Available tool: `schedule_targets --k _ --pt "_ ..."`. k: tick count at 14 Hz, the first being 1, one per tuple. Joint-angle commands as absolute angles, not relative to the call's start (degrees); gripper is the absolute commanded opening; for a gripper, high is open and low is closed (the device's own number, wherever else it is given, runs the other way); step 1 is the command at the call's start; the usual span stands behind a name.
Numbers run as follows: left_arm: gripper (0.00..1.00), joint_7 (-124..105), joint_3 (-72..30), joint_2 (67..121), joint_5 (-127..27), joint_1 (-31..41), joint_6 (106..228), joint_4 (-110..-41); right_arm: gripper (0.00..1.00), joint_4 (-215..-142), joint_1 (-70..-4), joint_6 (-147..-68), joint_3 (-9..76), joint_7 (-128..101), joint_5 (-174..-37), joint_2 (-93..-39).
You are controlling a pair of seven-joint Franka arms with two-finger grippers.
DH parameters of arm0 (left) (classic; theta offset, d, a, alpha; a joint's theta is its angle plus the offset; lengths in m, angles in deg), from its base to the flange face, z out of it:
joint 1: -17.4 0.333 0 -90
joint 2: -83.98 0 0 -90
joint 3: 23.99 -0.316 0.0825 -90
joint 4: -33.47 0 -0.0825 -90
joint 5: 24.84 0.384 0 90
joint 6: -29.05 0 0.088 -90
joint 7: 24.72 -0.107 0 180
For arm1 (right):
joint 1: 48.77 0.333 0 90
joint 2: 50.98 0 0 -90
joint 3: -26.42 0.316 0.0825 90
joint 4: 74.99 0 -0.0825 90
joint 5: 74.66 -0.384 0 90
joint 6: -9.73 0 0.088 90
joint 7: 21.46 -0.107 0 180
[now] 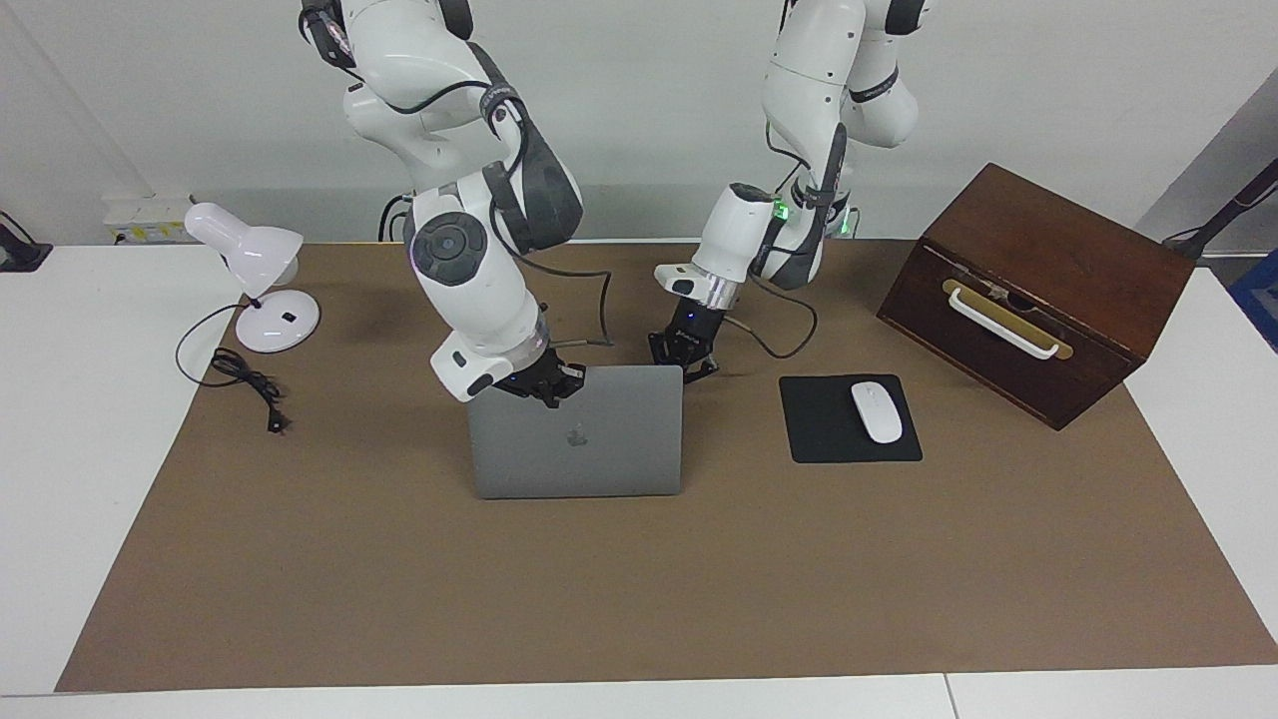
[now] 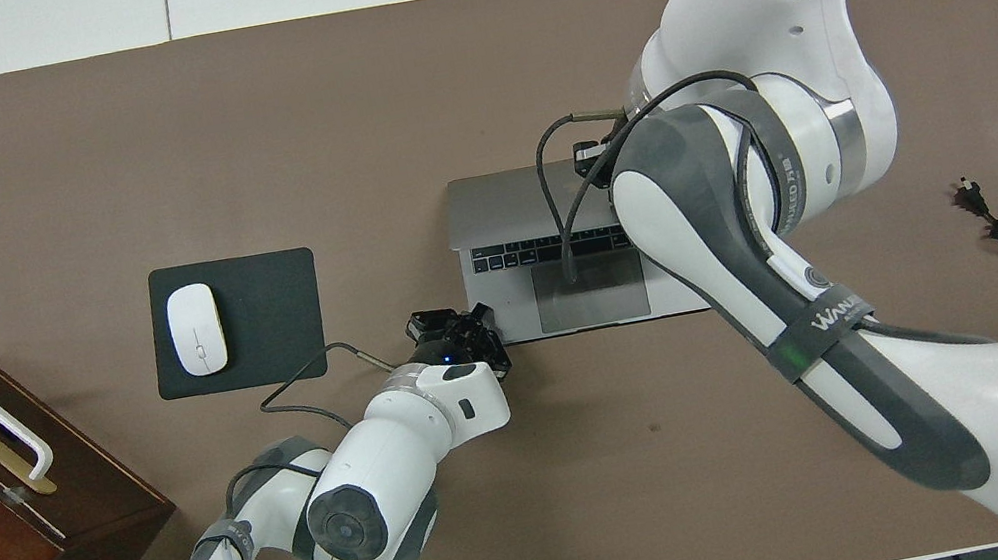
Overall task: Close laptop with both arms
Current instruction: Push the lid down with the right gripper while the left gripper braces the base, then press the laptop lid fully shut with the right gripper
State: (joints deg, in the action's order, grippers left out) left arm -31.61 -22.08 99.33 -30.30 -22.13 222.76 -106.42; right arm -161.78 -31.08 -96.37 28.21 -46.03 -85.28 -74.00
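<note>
Thin silver-grey metal laptop (image 1: 576, 433) mid-tabletop, lid partly lowered, black mouse pad (image 1: 850, 418) at its 9 o'clock. Right gripper (image 1: 544, 382) at lid's top edge, left gripper (image 1: 683, 352) by base corner; I can't tell either's fingers.

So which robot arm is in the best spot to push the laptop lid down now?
Probably the right: the right gripper sits at the top edge of the laptop lid. The left gripper is low beside the laptop's base corner.
</note>
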Motion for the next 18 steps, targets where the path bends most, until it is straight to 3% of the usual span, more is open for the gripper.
schedule_targets --k 1,18 --pt "0.0 -33.2 -23.1 100.1 -31.0 -23.2 222.1 -109.8 0.0 -170.0 -31.5 -100.7 28.5 -43.7 -86.8 -69.8" --pt "0.0 -34.6 -23.1 100.7 -31.1 -23.5 222.1 -112.1 0.0 -178.6 -30.8 -108.7 28.5 -43.0 -86.8 -67.7"
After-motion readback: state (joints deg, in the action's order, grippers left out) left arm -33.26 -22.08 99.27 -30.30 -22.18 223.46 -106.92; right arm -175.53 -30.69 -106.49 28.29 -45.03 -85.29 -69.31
